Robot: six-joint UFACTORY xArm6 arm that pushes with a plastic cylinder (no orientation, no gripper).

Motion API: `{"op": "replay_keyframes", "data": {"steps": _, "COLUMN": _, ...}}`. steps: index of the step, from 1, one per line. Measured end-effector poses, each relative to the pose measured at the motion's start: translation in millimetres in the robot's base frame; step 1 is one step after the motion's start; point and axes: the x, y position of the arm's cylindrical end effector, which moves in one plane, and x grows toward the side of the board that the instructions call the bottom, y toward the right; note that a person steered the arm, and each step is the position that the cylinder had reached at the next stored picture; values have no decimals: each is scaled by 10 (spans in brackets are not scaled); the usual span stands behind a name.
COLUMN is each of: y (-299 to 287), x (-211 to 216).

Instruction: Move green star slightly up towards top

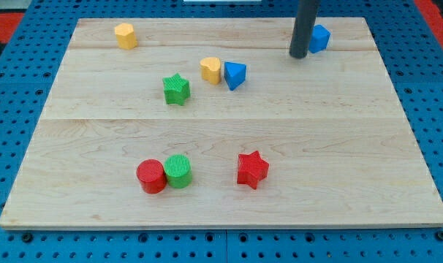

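The green star (176,89) sits left of the middle of the wooden surface (338,131), beside a yellow heart (210,69). My tip (298,55) is far right, touching a blue block (320,38). There are no fingers, only a rod.

high, angled down, seemingly front-on

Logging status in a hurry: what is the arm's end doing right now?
No pincer here: my tip holds nothing, moving beside the blue block, far from the green star.
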Motion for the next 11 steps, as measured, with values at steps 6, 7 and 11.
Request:
{"op": "replay_keyframes", "data": {"steps": 6, "y": -2494, "x": 772}}
{"op": "replay_keyframes", "data": {"steps": 7, "y": -2488, "x": 643}}
{"op": "replay_keyframes", "data": {"steps": 11, "y": -1809, "x": 176}}
